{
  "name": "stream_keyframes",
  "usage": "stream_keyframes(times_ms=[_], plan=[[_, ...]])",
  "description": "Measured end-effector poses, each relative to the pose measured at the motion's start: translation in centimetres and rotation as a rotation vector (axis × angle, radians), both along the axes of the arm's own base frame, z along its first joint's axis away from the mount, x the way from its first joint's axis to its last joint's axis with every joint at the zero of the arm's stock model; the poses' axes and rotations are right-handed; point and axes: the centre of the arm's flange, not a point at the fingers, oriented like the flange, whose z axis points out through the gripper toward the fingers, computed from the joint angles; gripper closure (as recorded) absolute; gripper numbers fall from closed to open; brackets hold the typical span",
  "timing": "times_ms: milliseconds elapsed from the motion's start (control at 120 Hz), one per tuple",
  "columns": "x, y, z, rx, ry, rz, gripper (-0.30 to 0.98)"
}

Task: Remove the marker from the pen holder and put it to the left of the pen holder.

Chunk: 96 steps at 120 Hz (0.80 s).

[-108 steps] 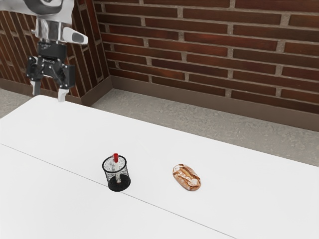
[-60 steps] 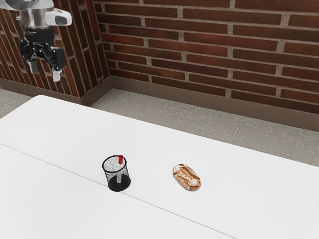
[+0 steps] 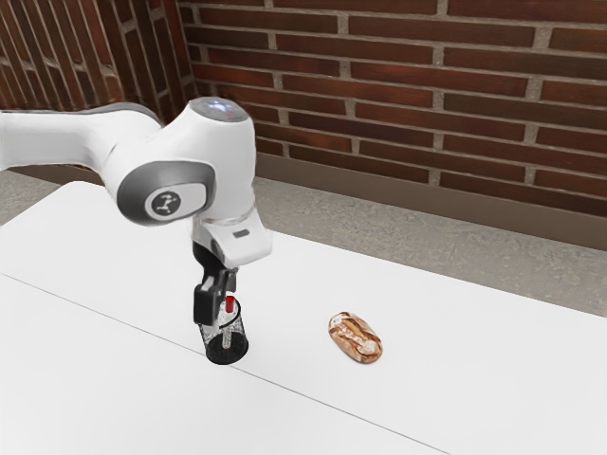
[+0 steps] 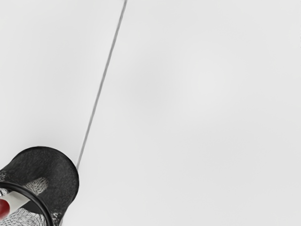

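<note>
Claw swung over and lowered to the pen holder, fingers spread, red-capped marker standing inside

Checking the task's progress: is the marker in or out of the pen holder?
In: the marker sits inside the pen holder, red cap up, body showing through the mesh.

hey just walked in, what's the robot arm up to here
The arm has its open gripper at the rim of the mesh pen holder, apparently going for the red-capped marker. The marker stands inside the holder, not yet taken out or set on the table. A bread roll lies off toward the exterior view's right, untouched.
</note>
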Motion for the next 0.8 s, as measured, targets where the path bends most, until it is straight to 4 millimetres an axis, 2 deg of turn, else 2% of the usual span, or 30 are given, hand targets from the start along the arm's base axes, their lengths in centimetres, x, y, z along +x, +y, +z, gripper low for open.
stream_keyframes(times_ms=[67, 108, 142, 200, 242, 317, 417, 475, 533, 600, 708, 800], plan=[[-0.1, 0.0, -1.8, -0.008, 0.0, -0.053, 0.0], [0.1, -0.2, -2.0, -0.016, -0.013, -0.086, 0.0], [0.6, -0.8, -1.3, -0.027, -0.041, -0.117, 0.0], [2.3, -3.0, 1.0, -0.036, -0.113, -0.181, 0.0], [3.6, -4.3, 1.4, -0.029, -0.148, -0.218, 0.0], [5.3, -5.2, -0.5, -0.006, -0.166, -0.269, 0.0], [6.5, -5.5, -3.0, 0.029, -0.172, -0.34, 0.0], [7.1, -4.6, -4.8, 0.06, -0.158, -0.366, 0.01], [7.7, -2.4, -6.2, 0.083, -0.134, -0.363, 0.03], [8.2, -0.4, -6.9, 0.098, -0.109, -0.358, 0.04], [8.1, 1.5, -7.8, 0.103, -0.067, -0.358, 0.08], [7.9, 3.2, -8.8, 0.099, -0.033, -0.345, 0.16]])
